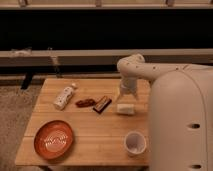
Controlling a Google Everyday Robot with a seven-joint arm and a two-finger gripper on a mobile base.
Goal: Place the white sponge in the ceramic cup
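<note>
One view is given, taken from high beside the robot's body [180, 125], which is cut off at 4 o'clock, and tilted down across the table [97, 135] toward a dark wall [100, 30] at 12 o'clock. Most of the table is taken in at middling range; the tool [125, 99] is seen at 3 o'clock of its centre.

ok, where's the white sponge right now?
The white sponge lies on the table right of centre, under the gripper, right of the brown bar, behind the ceramic cup.
</note>
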